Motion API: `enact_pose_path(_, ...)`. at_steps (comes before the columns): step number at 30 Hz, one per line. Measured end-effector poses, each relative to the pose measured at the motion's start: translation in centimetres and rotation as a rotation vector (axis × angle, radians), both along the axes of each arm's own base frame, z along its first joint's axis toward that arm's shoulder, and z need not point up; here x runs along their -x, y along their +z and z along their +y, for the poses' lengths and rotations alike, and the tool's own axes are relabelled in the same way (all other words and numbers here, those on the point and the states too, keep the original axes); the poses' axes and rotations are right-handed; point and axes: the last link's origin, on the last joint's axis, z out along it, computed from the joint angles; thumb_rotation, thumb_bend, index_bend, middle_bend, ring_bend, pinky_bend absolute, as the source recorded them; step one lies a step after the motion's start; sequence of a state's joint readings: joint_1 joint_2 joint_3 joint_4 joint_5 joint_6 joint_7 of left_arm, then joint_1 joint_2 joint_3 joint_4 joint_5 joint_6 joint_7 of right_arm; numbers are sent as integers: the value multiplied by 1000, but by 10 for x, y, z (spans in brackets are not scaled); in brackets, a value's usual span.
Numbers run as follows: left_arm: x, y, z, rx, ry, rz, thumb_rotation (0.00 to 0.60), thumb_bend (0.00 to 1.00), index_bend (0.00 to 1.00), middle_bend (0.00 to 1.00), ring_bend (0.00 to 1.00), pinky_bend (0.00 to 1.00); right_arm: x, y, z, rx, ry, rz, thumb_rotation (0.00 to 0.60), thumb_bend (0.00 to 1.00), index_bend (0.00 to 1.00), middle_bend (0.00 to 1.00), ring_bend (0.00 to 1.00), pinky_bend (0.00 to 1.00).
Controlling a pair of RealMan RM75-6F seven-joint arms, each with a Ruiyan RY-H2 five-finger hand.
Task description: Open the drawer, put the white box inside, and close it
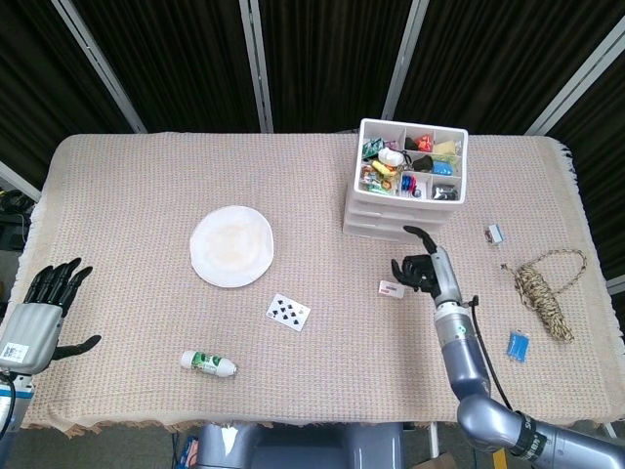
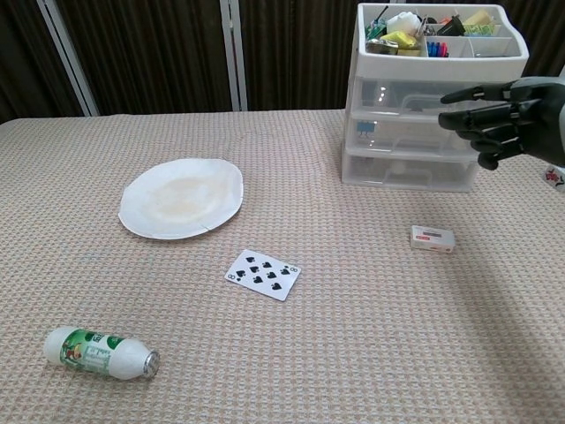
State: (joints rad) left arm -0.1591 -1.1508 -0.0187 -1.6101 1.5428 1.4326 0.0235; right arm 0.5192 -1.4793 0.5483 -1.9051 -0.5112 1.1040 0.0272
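Matt woven cloth under glossy plastic and paper

The rough beige woven tablecloth [image 2: 371, 344] carries a translucent glossy plastic drawer unit [image 2: 415, 132], a matt white paper plate [image 2: 181, 199], a smooth playing card [image 2: 263, 274] and a small white cardboard box [image 2: 433, 238].

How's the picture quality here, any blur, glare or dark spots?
Head view: even light, soft shadows, right hand slightly soft-edged. Chest view: sharp on the white box, faint glare on the drawer unit, backdrop dark.
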Motion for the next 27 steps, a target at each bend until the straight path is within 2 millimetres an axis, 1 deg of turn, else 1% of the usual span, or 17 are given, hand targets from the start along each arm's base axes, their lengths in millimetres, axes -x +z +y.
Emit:
enact_pose_path(5, 0, 0, 0, -1, 1, -1, 600, 134, 70, 0, 0, 0, -8, -14, -4, -30, -22, -63, 600, 352, 178, 833, 873, 780)
enact_pose_path(11, 0, 1, 1, 1, 7, -8, 600, 134, 70, 0, 0, 0, -16, -25, -11, -36, -34, -102, 600, 352, 177, 834, 873, 780)
enact_pose_path(20, 0, 1, 1, 1, 11, -16, 600, 133, 70, 0, 0, 0, -17, -34, -24, -20, -89, -150, 600, 352, 158, 834, 873, 780)
enact_pose_path(27, 0, 1, 1, 6, 16, -19, 600, 134, 71, 0, 0, 0, -12, -37, -35, 0, -113, -141, 600, 352, 156, 834, 873, 780)
